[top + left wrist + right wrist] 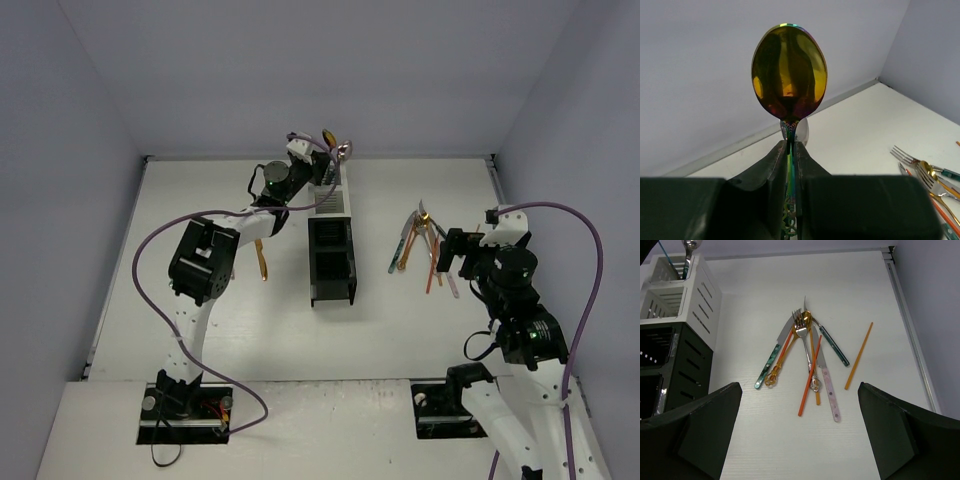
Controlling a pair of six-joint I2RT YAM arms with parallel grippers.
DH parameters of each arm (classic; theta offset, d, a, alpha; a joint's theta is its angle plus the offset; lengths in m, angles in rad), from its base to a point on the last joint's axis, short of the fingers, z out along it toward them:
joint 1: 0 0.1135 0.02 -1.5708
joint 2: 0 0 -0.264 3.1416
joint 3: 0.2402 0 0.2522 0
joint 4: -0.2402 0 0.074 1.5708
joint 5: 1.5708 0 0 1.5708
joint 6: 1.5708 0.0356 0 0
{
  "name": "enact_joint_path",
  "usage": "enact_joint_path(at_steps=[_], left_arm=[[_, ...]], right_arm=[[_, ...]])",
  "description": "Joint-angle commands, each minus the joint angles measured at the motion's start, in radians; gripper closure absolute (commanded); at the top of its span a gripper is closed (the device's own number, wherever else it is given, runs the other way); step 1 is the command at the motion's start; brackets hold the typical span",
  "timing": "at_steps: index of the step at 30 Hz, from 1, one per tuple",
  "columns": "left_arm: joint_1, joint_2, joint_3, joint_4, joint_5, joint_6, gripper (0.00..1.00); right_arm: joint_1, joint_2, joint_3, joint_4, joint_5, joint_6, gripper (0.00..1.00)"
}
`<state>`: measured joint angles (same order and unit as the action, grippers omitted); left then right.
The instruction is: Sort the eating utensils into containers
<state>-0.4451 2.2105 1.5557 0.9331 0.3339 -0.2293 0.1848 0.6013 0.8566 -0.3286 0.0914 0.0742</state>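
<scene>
- Gripping a gold spoon (789, 72) high on its handle with the left hand (791, 150), closed tight on it, bowl up and roughly upright.
- Hovering over the far, white end of the containers (331, 205), going by the top view; cannot tell exactly which compartment lies beneath.
- Worth lining the handle tip over the middle of one white compartment before letting go, clear of the slatted walls and of the silver spoon (690, 245) standing at that end.
- Better to lower until the handle is well inside the rim, then open only a little; dropped from height, likely to bounce or tip out.
- Best held vertical on the way down; tilted, apt to catch the divider between bins.
- Holding nothing in the right hand (800, 435), spread wide above the loose utensils (807, 350) fanned on the table (765, 450), well apart from the containers.
- Sensible to leave that hand where it is until the drop is done, to avoid crowding the bins.
- Also lying on the table, left of the bins: a gold utensil (262, 262) and at least one other, a job for later.
</scene>
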Motion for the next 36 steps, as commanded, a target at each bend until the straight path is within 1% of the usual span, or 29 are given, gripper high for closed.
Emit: enact_joint_path(at_steps=[1,4,6,8,14,20,22,25,27,31,32,36], left_arm=[[-0.01,-0.068,0.007,0.124,0.041,0.025,0.89],[-0.012,-0.08,-0.022,0.109,0.031,0.034,0.87],[-0.012,-0.1,-0.04,0.094,0.017,0.047,0.73],[-0.012,-0.12,-0.057,0.073,0.007,0.061,0.63],[-0.012,-0.223,-0.11,-0.007,-0.03,0.108,0.61],[0.016,-0.469,-0.189,-0.369,-0.142,0.19,0.49],[0.046,-0.559,-0.215,-0.559,-0.18,0.211,0.46],[0.118,-0.67,-0.249,-0.834,-0.237,0.198,0.45],[0.182,-0.7,-0.271,-0.989,-0.264,0.187,0.45],[0.291,-0.75,-0.318,-1.225,-0.276,0.218,0.45],[0.326,-0.753,-0.329,-1.27,-0.266,0.237,0.45],[0.402,-0.702,-0.333,-1.413,-0.226,0.302,0.45]], right_arm=[[0.004,0.024,0.026,0.044,0.018,-0.013,0.0],[0.004,0.018,0.026,0.044,0.014,-0.013,0.0],[0.005,0.013,0.027,0.043,0.012,-0.014,0.0],[0.005,0.011,0.028,0.043,0.007,-0.014,0.0],[0.005,-0.002,0.035,0.04,-0.006,-0.016,0.0],[0.005,-0.013,0.048,0.035,-0.022,-0.016,0.0],[0.005,-0.019,0.048,0.031,-0.03,-0.013,0.0],[0.005,-0.026,0.049,0.028,-0.04,-0.004,0.0],[0.007,-0.029,0.051,0.026,-0.05,-0.004,0.0],[0.015,-0.029,0.052,0.026,-0.054,-0.004,0.0],[0.019,-0.028,0.051,0.026,-0.054,-0.004,0.0],[0.034,-0.019,0.048,0.027,-0.053,-0.005,0.0]])
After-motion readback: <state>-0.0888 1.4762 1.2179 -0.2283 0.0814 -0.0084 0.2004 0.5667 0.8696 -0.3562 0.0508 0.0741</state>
